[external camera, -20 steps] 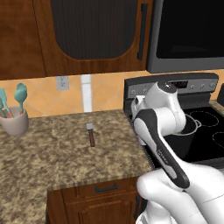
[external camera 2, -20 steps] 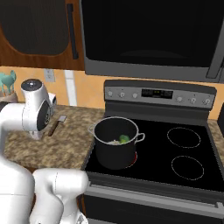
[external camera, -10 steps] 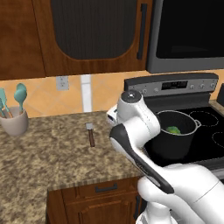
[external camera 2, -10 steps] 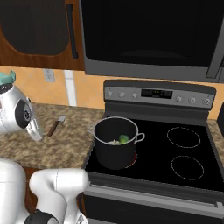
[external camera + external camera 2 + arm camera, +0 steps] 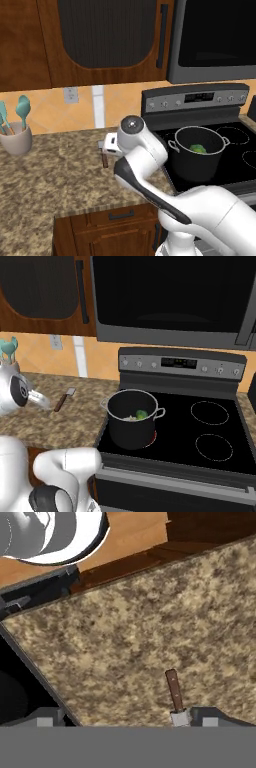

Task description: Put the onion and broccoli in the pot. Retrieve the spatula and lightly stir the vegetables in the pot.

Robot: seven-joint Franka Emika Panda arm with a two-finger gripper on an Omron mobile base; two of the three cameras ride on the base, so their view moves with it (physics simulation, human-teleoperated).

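Now, in the left base view, the tool (image 5: 106, 145) hangs over the spatula (image 5: 104, 159), which lies on the worktop (image 5: 55, 170) at about 9 o'clock from the pot (image 5: 197, 152).

In the right base view the spatula's handle runs toward 7 o'clock, blade toward 1 o'clock.

In the hand view the spatula sits just between the fingertips (image 5: 50, 718), handle pointing away at 12 o'clock; the jaws stand apart, holding nothing.

Stone, metal and wood under my hand

I see a speckled granite-look counter (image 5: 150, 627), a dark metal pot (image 5: 131, 421) with silvery rim, and the spatula's (image 5: 176, 697) brown wooden handle with dull grey blade.
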